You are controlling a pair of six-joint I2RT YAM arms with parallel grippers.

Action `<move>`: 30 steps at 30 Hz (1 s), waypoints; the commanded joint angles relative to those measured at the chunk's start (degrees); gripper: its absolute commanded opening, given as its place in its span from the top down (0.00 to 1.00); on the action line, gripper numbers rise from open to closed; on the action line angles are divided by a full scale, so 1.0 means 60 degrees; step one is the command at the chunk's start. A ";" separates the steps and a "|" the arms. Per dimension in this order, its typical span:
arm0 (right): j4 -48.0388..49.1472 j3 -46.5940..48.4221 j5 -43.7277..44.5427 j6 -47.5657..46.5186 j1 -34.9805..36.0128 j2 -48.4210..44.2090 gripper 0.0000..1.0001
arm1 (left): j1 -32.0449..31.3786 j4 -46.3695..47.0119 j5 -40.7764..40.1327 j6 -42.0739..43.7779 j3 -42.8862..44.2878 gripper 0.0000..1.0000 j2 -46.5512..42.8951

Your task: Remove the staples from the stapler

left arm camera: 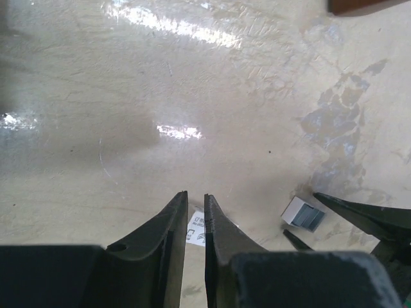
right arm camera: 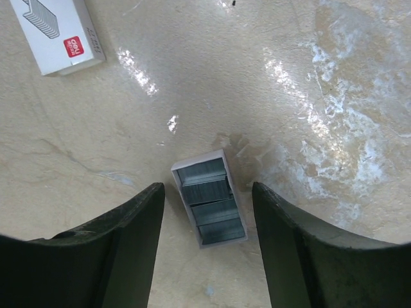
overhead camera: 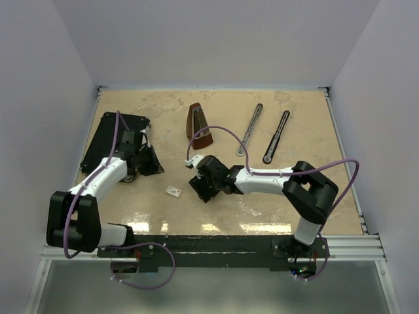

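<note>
- closest to the arm bases is a little white box (overhead camera: 173, 191), on the near side of the metronome (overhead camera: 200, 127) and a touch to its left. It's flat on the table (overhead camera: 308, 104), and the right wrist view shows a red label on it
- right gripper (right arm camera: 207, 191) is down low on the near side of the metronome, almost straight in front of it. Its fingers are spread wide, not clamped on anything
- the staples (right arm camera: 210, 204) are right there between those two fingers: grey strips packed in a small white-rimmed tray lying on the table. There's a gap on both sides, so neither finger touches the tray as far as I can see. The tray sits a bit skewed to the fingers
- left gripper (left arm camera: 196, 196) is off to the metronome's left and nearer the arms. Fingers are only a thin slit apart, with nothing between them. From its camera the staples sit well off to the right of its tips
- big flat black case (overhead camera: 108, 140) lies left of the metronome, with the left gripper at its right edge
- to the right of the metronome, near the back, are two long thin bars side by side, one silvery and one black. Well apart from both grippers and from the staples
</note>
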 commanded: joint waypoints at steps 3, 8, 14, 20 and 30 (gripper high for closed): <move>-0.0761 0.0089 0.0708 -0.0429 -0.0003 -0.0037 0.44 | 0.0144 -0.0092 0.0193 0.0581 -0.0387 0.80 0.0054; -0.0731 -0.0057 0.0738 -0.0399 0.0026 -0.0096 0.47 | 0.0232 -0.0091 0.0149 0.0669 -0.0387 0.80 0.0142; -0.0731 -0.0116 0.0870 -0.0268 0.0172 -0.0008 0.50 | 0.0291 -0.0033 -0.0173 0.0787 -0.0343 0.78 0.0187; -0.0482 0.0044 0.0548 0.0098 0.0538 0.0109 0.55 | 0.0291 0.0040 0.0061 0.0758 -0.0446 0.76 0.0274; -0.0072 0.1011 0.0461 0.0713 0.1315 0.1061 0.57 | 0.0305 0.0084 0.0134 0.0435 -0.0680 0.67 0.0318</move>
